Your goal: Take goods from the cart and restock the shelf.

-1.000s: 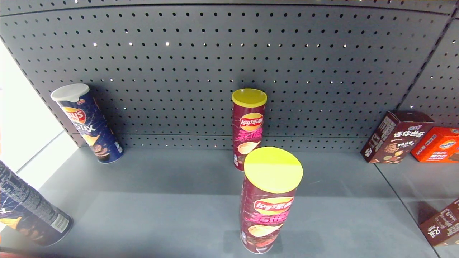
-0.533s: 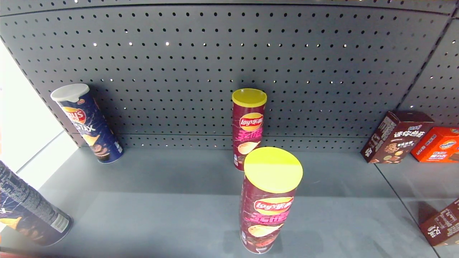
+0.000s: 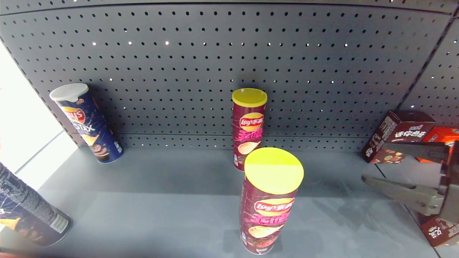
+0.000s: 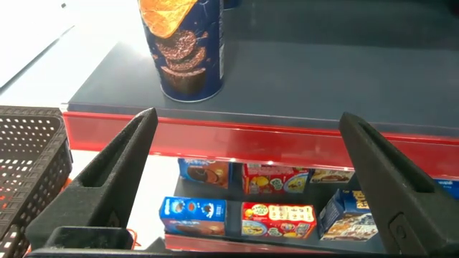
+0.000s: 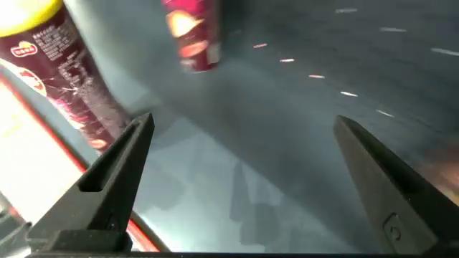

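Two maroon chip cans with yellow lids stand on the grey shelf [image 3: 161, 215]: one at the front [image 3: 269, 204], one behind it [image 3: 248, 129] by the pegboard. The same front can [image 5: 61, 68] and back can [image 5: 195, 32] appear in the right wrist view. My right gripper [image 3: 373, 162] hangs open and empty over the shelf, to the right of the front can, as the right wrist view also shows [image 5: 244, 120]. My left gripper [image 4: 247, 118] is open and empty, low in front of the shelf's red edge strip [image 4: 287, 136], facing a blue chip can [image 4: 183, 46].
A blue can [image 3: 86, 123] stands at the back left and another dark can [image 3: 28, 211] at the front left. Brown boxes [image 3: 394, 138] [image 3: 439, 229] and an orange box [image 3: 443, 138] sit at the right. A black wire basket [image 4: 29, 165] and boxed goods [image 4: 276, 215] lie below the shelf.
My right gripper has come into the head view from the right, open, over the shelf. The cans have not moved.
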### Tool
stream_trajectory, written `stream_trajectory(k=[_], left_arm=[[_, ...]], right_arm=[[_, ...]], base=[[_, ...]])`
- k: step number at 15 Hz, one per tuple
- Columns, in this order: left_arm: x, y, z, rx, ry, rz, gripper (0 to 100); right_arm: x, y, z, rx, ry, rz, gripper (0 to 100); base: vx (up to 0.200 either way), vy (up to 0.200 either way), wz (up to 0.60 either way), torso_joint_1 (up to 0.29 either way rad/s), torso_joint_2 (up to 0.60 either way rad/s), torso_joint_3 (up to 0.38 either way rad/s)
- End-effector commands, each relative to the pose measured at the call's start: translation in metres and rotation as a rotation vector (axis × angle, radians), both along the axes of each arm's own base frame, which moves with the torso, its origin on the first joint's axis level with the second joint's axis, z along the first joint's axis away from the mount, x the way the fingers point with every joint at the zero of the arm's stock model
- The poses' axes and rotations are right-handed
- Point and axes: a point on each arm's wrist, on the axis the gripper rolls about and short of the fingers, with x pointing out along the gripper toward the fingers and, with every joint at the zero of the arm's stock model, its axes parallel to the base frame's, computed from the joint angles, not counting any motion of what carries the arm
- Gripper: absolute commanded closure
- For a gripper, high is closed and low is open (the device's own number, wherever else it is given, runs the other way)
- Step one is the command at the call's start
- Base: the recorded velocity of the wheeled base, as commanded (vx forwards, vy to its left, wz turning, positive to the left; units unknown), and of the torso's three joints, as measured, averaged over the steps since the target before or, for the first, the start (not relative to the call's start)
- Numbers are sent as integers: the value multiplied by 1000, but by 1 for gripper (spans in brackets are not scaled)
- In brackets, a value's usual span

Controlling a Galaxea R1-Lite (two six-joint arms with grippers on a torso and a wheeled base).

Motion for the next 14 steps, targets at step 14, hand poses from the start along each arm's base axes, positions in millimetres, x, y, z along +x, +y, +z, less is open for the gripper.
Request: stream_trajectory(k=[14], left_arm=[[0,0,0,-2,0,-2,0]], right_arm=[[33,68,-59,-168,247,210,0]], base=[[0,0,0,0,0,0]])
